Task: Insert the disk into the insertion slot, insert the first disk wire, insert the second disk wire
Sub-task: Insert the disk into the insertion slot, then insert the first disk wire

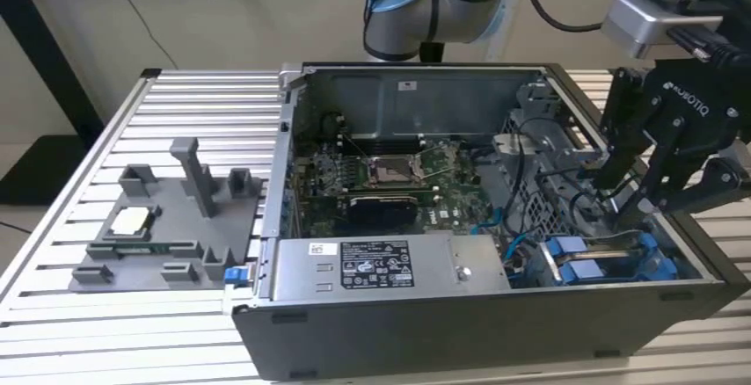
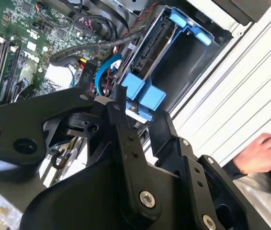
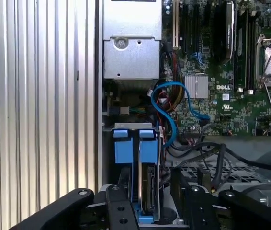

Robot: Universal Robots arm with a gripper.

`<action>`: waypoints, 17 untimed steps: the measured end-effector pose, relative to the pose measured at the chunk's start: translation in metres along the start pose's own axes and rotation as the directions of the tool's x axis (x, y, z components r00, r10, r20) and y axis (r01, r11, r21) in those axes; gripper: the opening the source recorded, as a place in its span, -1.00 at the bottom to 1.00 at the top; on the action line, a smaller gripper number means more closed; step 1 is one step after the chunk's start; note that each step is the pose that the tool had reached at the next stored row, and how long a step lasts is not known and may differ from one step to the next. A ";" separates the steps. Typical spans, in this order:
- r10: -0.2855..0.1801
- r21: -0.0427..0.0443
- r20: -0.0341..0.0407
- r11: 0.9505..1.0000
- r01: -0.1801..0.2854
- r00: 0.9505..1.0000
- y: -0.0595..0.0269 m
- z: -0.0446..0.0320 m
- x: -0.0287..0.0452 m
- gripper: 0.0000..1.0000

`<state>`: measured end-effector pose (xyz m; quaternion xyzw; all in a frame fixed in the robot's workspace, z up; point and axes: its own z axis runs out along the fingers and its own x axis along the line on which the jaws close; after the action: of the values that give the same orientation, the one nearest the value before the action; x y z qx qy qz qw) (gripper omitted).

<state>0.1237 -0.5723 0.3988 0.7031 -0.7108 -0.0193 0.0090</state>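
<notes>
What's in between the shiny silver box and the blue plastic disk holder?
In the first wrist view, a looped blue cable and a bunch of coloured wires lie between the silver metal box and the blue plastic disk carrier.

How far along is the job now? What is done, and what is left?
Done, it seems: the disk stands down in the slot. In hand: the open gripper is empty, raised clear of the disk. Left: the two wires. A blue wire loops beside the disk, but I cannot tell whether either wire is plugged into it.
</notes>
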 end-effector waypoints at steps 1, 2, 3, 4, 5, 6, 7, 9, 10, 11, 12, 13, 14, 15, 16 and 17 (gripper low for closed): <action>0.000 0.000 0.000 1.000 0.000 1.000 0.0000 0.0000 0.0000 -0.06; 0.000 0.000 0.000 1.000 0.000 1.000 0.0000 -0.0001 0.0000 -0.06; 0.000 0.000 0.000 1.000 0.000 1.000 0.0000 -0.0002 0.0000 -0.06; 0.000 0.000 0.000 1.000 0.000 1.000 0.0000 -0.0005 0.0000 -0.06; 0.000 0.000 0.000 1.000 0.000 1.000 0.0001 -0.0005 -0.0004 -0.06; 0.000 0.000 0.000 1.000 0.000 1.000 0.0004 -0.0006 -0.0013 -0.06; 0.000 0.000 0.000 1.000 0.000 1.000 0.0010 -0.0004 -0.0026 -0.06; 0.000 0.000 0.001 1.000 0.000 1.000 0.0021 -0.0005 -0.0062 -0.06; 0.000 0.000 0.001 1.000 0.000 1.000 0.0026 -0.0007 -0.0079 -0.06; 0.000 0.000 0.001 1.000 0.000 1.000 0.0028 -0.0020 -0.0091 -0.06; 0.001 0.000 0.000 1.000 -0.001 1.000 0.0030 -0.0044 -0.0099 -0.06; 0.001 0.000 0.001 1.000 -0.001 1.000 0.0032 -0.0073 -0.0105 -0.06; 0.001 0.000 0.001 1.000 -0.001 1.000 0.0034 -0.0097 -0.0112 -0.06; 0.001 0.000 0.001 1.000 -0.001 1.000 0.0035 -0.0098 -0.0124 -0.06; 0.001 0.000 0.002 1.000 -0.001 1.000 0.0035 -0.0099 -0.0136 -0.06; 0.001 0.000 0.008 1.000 -0.001 1.000 0.0035 -0.0099 -0.0147 -0.06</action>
<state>0.1208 -0.5577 0.4090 0.7026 -0.7112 -0.0221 0.0062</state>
